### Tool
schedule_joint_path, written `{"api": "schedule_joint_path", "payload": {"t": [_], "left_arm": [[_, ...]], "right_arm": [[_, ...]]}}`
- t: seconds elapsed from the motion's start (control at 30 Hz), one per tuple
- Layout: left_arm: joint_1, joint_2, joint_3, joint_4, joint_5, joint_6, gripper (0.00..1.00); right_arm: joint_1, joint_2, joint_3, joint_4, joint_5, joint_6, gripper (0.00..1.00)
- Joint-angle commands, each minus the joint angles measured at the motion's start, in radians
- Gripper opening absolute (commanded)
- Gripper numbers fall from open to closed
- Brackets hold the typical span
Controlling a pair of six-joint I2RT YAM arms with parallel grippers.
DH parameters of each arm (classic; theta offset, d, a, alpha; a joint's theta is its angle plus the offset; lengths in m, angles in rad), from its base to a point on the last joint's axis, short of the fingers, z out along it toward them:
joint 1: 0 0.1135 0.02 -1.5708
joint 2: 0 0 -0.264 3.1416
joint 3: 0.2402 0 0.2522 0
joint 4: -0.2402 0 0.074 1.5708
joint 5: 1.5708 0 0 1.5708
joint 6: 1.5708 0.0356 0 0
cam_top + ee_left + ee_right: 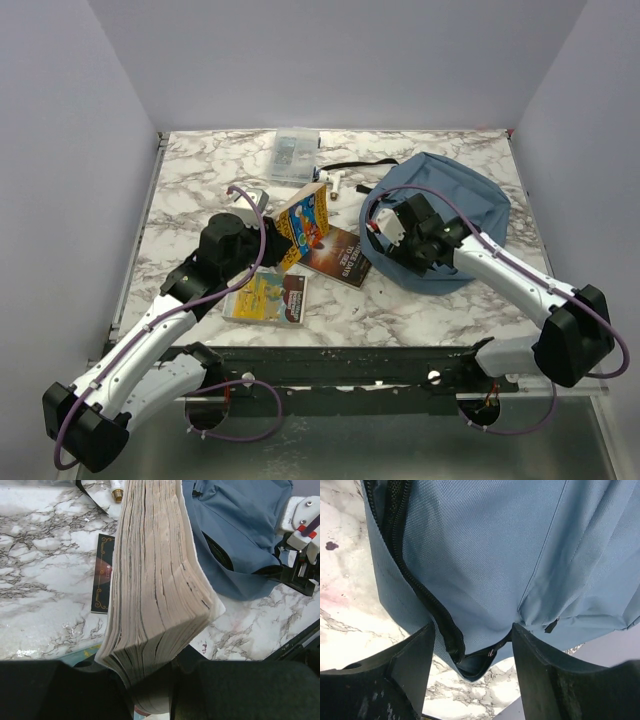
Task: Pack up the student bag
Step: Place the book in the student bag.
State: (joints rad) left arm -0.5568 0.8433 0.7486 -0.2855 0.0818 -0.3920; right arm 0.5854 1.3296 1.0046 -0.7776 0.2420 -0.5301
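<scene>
A: Top: student bag (455, 195) lies right of centre on the worktop (200, 180); looks soft and floppy. Left gripper (272, 240) is clamped on a thick book (303, 222), held upright.
B: Left wrist: page edge fills the centre, bag upper right.
A: Right wrist: right gripper (472, 635) has its jaws apart, astride the zip (415, 585) lip. Pinch there; the cloth will probably sag.

print on the dark book (337, 256) reads "THREE DAYS TO SEE".

White-and-grey marbled table (190, 175) — plain pale lavender walls (340, 60) on three sides.
</scene>
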Motion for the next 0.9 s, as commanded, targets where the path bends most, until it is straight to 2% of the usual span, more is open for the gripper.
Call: {"api": "schedule_joint_path", "payload": {"t": [0.0,0.1,0.17,0.3,0.4,0.47,0.6,0.77,0.87], "left_arm": [[-0.002,-0.009,0.011,0.086,0.015,0.016,0.0],[-0.002,-0.002,0.013,0.088,0.013,0.015,0.0],[-0.003,0.001,0.012,0.094,0.019,0.011,0.0],[-0.003,0.006,0.011,0.095,0.021,0.01,0.0],[-0.003,0.012,0.014,0.093,0.027,0.007,0.0],[-0.002,0.02,0.019,0.087,0.038,-0.006,0.0],[0.006,0.065,0.059,0.059,0.124,-0.071,0.0],[0.02,0.157,0.106,0.053,0.279,-0.21,0.0],[0.023,0.205,0.113,0.072,0.383,-0.33,0.0]], "right_arm": [[0.0,0.027,0.011,0.036,0.063,-0.016,0.63],[0.001,0.037,-0.011,0.054,0.101,-0.027,0.62],[0.001,0.044,-0.032,0.1,0.11,-0.032,0.57],[0.001,0.093,-0.008,0.15,0.141,0.038,0.37],[-0.001,0.122,0.036,0.128,0.085,0.095,0.2],[0.0,0.12,0.068,0.119,0.071,0.162,0.03],[-0.005,0.071,0.113,0.117,0.124,0.352,0.01],[-0.013,-0.074,0.104,0.154,0.201,0.476,0.01],[-0.015,-0.128,0.083,0.192,0.342,0.575,0.01]]}}
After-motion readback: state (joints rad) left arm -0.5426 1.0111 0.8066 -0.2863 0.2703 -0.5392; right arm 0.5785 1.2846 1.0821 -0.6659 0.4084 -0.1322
